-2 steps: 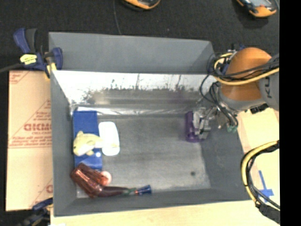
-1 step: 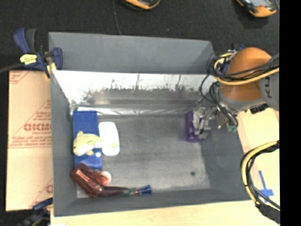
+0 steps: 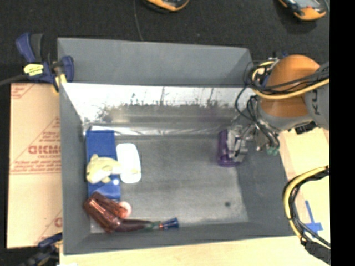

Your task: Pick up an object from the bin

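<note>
Now pincer (image 3: 237, 147) against purple obj (image 3: 223, 153), right side; open/closed: can't tell.

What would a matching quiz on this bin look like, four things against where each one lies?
Things:
1 purple thing
2 white oval thing
3 dark red thing
4 pale yellow toy

Places:
A lower-left corner
B on top of the blue block
C beside the gripper, at the right
D just right of the blue block

Pairs: 1-C, 2-D, 3-A, 4-B.
</note>
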Controlling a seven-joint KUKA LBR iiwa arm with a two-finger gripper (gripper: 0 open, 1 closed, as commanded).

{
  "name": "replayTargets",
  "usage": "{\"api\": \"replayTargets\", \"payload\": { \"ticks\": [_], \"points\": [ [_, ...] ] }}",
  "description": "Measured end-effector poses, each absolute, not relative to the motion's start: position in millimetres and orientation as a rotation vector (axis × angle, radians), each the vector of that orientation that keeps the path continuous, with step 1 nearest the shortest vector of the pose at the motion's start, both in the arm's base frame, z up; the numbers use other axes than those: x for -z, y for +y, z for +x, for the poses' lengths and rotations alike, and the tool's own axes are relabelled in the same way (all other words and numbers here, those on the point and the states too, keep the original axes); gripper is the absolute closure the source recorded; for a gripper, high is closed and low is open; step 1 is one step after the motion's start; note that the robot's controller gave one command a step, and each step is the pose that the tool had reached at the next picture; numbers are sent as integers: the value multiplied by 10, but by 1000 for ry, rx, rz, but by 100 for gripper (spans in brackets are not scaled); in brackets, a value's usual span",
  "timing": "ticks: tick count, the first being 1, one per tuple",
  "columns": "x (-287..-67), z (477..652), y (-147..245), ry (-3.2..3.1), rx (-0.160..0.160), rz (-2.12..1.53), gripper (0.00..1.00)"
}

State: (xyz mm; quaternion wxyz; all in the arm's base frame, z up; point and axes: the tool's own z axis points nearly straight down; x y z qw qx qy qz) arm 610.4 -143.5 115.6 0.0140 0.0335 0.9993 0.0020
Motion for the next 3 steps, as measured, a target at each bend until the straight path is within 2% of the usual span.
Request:
{"api": "replayTargets", "payload": {
  "ticks": [1,2,3],
  "points": [
    [-936,6046,-1373,3078,3,56,100],
    [-986,6115,-1246,3109,-7,45,0],
    [-992,6121,-1225,3108,-11,44,100]
  ]
}}
